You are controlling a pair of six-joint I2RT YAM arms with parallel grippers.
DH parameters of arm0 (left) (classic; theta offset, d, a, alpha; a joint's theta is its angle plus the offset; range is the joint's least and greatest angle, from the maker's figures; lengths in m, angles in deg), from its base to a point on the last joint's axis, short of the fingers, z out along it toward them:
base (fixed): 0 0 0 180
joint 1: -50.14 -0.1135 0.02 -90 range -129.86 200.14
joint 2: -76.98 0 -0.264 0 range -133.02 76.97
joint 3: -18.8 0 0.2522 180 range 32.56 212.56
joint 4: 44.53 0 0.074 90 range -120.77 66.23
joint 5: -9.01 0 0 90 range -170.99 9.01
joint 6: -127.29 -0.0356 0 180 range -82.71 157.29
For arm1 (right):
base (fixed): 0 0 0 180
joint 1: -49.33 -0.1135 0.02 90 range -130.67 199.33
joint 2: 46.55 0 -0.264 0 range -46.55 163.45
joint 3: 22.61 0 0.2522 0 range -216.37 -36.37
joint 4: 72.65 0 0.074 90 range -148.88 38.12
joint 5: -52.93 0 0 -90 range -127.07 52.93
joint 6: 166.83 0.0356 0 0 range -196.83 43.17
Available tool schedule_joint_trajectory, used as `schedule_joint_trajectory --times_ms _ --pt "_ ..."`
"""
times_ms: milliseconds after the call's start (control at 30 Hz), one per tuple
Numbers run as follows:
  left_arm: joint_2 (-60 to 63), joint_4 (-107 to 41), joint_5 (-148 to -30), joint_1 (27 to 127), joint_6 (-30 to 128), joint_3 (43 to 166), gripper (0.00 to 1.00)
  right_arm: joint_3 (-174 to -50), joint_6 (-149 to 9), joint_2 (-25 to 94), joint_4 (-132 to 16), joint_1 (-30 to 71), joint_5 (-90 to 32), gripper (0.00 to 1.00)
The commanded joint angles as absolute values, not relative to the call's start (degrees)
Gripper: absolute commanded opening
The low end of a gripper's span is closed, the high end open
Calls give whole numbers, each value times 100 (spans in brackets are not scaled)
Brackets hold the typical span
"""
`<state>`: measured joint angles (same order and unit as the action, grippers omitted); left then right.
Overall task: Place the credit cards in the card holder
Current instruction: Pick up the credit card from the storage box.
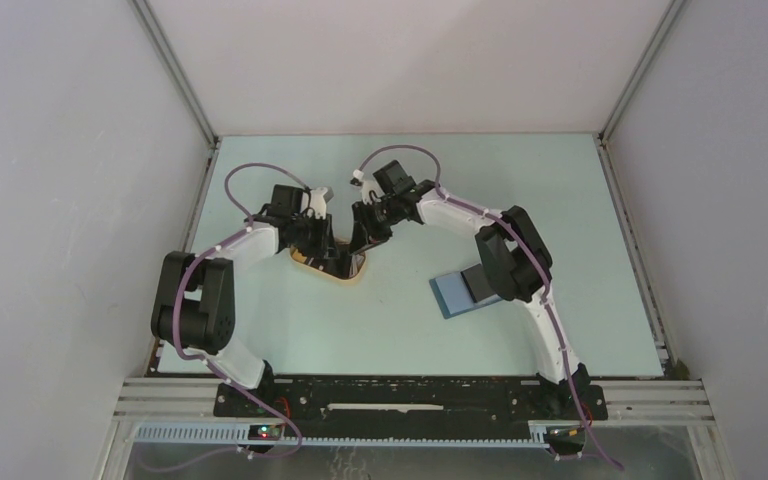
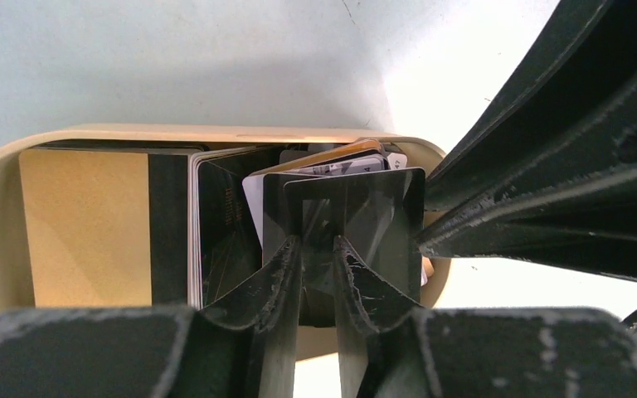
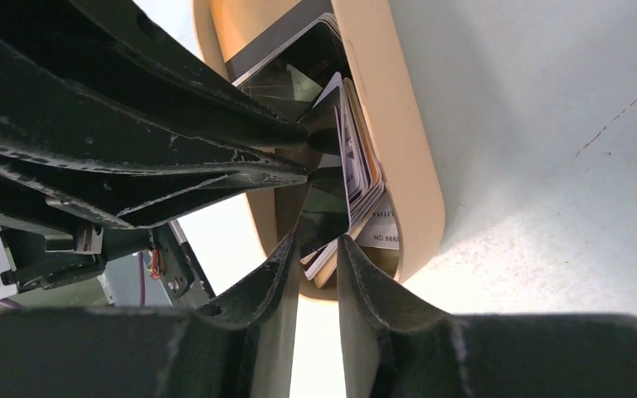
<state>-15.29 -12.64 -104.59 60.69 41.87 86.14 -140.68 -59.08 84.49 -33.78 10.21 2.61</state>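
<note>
Pale bench point(image 1: 380, 325) | tray point(image 2: 216, 133) of cards point(image 2: 220, 228) | left end effector point(image 2: 319, 245), right end effector point(image 3: 315, 245): both slightly parted at dark card point(image 2: 377, 207), hold unclear

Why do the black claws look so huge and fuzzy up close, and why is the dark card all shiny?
Left wrist view: the jaws sit right by the lens, so they look huge and soft-edged, and the glossy dark card mirrors faint shapes. Right wrist view: the jaws look just as huge, and the table glares almost white beside the tan tray. Top external view: even light, fairly sharp, only faint shadows.
</note>
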Motion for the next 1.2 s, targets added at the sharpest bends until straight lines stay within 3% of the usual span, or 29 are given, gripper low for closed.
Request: schedule_joint_trajectory --times_ms 0,333,467,600,867,1167 --pt "-1558 -1284 -10655 6017 4211 8811 25 -14322 -5633 8561 -3436 977 341 29" --pt "-1566 -1302 -10693 6010 4212 8796 25 -14349 -5385 8693 -3532 1028 347 28" --pt "-1554 -1323 -10696 6002 4224 8783 25 -14321 -5387 8650 -3542 1060 371 10" --pt "-1416 -1474 -10644 5965 4313 8652 30 -14201 -5424 8494 -3569 1115 386 3" --pt "-506 -1958 -10225 5836 4644 8208 46 -13796 -5425 8164 -3892 1330 890 0" --pt "390 -2491 -9920 5740 4867 7703 49 -13726 -5570 8186 -4296 1464 1871 0"
